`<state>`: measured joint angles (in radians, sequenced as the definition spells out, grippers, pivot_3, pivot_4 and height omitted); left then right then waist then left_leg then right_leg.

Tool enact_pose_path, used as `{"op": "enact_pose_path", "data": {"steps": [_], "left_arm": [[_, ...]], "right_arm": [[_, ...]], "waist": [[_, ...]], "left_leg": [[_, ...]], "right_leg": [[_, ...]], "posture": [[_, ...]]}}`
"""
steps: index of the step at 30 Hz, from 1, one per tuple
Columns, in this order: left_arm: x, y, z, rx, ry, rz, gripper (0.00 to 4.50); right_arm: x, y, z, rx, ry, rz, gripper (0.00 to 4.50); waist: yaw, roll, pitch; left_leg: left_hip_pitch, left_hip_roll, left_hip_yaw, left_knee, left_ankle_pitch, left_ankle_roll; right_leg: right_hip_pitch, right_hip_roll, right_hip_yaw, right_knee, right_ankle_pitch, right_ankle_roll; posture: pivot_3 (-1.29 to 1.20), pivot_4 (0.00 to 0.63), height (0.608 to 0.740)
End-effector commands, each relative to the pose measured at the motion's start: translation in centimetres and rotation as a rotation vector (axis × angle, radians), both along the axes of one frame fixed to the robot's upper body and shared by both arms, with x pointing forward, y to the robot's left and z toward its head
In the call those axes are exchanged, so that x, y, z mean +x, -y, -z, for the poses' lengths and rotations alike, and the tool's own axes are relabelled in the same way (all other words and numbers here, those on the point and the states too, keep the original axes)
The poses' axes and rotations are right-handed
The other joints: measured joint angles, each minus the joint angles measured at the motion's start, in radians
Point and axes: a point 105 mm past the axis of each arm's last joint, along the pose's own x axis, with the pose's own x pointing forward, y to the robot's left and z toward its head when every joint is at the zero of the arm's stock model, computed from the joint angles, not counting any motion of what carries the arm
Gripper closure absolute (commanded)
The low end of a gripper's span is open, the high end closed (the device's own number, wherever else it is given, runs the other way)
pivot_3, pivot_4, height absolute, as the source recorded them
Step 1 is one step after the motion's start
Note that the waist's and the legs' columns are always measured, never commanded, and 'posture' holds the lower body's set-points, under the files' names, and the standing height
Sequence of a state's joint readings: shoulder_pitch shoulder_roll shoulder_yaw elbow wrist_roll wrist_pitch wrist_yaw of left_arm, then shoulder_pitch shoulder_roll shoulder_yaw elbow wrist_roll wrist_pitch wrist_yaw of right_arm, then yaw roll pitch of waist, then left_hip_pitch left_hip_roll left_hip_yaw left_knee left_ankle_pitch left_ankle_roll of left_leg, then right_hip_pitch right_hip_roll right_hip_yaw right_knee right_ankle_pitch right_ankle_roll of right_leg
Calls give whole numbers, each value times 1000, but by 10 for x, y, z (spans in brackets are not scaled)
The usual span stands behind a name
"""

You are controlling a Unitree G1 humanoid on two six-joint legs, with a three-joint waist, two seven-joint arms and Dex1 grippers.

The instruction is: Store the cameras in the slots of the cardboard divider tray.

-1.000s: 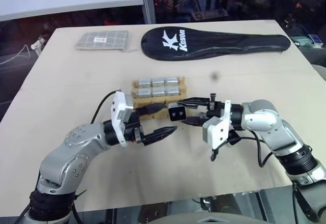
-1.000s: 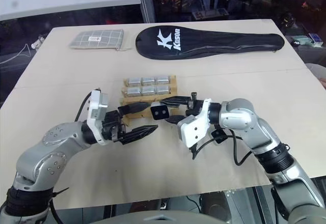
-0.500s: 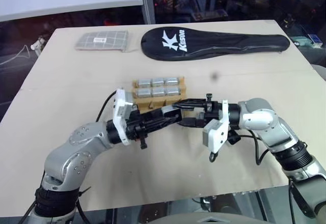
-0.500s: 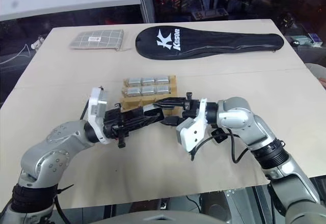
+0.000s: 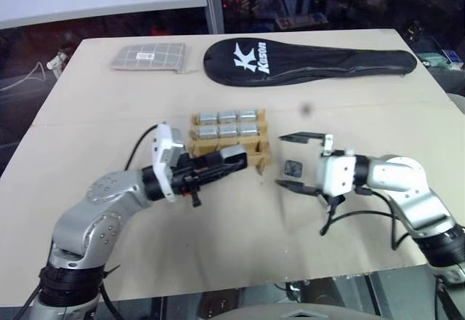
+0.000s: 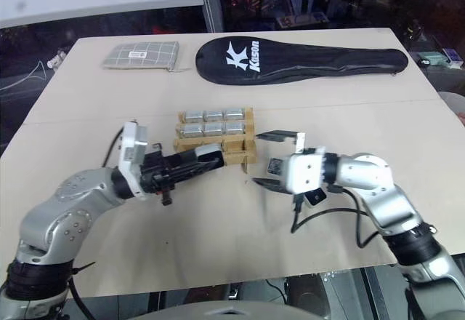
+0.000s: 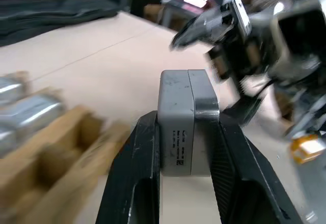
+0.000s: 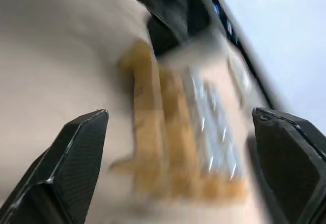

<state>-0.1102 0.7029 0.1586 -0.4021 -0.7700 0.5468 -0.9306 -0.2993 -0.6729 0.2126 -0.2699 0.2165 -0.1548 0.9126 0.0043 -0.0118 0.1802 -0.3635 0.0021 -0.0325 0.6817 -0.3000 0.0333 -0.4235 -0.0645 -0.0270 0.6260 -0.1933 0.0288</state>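
My left gripper is shut on a camera, a small grey-and-white block pinched flat between its two black fingers. It holds the block level, just over the front right corner of the cardboard divider tray. The tray's two back rows hold several silvery blocks. My right gripper stands wide open just right of the tray, pointing left at it, apart from the camera. A small dark square shows between its fingers; I cannot tell whether it belongs to the gripper or lies on the table.
A long black racket cover lies across the back of the tan table, with a grey checked pouch to its left. The table's front edge runs just below both arms.
A second ago my right gripper held the camera and my left was open. The left then shut on it; the right has since opened and drawn back to the right.
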Motion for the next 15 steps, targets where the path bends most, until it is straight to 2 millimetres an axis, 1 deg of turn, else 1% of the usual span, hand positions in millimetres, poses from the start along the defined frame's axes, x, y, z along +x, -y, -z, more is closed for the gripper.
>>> {"op": "enact_pose_path", "data": {"steps": [1, 2, 4, 6, 9, 11, 15], "left_arm": [[8, -30, -4, 74, 110, -62, 3764], [11, -37, -1, 103, 126, -76, 3764], [21, -53, 2, 152, 156, -111, 3764], [29, -60, 2, 169, 191, -122, 3764], [37, -62, -1, 162, 232, -103, 3764], [45, -62, -6, 105, 272, -90, 3764], [55, -59, -7, 31, 294, -36, 3764]], "right_arm": [[-9, 29, -20, 150, -203, 48, 27], [-10, 36, -20, 166, -245, 68, 27], [-22, 53, -10, 149, -386, 78, 27], [-35, 62, -5, 147, -486, 65, 27], [-48, 68, -4, 167, -574, 45, 27], [-57, 70, -2, 165, -624, 37, 27], [-59, 71, -3, 179, -622, 53, 27]], "waist": [[1, 0, 0], [2, 0, 0], [6, 1, 0], [10, 0, 1], [12, -1, 2], [13, -1, 2], [7, -3, 1]], "left_leg": [[0, 0, 0, 0, 0, 0], [0, 0, 1, 0, 0, 0], [0, 0, 1, 0, 0, 0], [0, 0, 1, 0, 0, 0], [-1, 1, 2, 1, 0, 0], [-1, 1, 1, 1, 0, 0], [-1, 0, 2, 2, 0, 0]], "right_leg": [[0, 0, 0, 0, 0, 0], [0, 0, 0, 0, 0, 0], [0, 1, 0, 0, 0, 0], [0, 1, -2, 0, 0, 0], [0, 1, -3, -1, 0, 0], [0, 0, -2, 0, 0, 1], [1, 0, -2, 0, 2, 4]], "posture": [[0, 150, 740], [0, 150, 740], [0, 150, 740], [0, 150, 740], [0, 150, 740], [0, 150, 740], [0, 150, 740]]}}
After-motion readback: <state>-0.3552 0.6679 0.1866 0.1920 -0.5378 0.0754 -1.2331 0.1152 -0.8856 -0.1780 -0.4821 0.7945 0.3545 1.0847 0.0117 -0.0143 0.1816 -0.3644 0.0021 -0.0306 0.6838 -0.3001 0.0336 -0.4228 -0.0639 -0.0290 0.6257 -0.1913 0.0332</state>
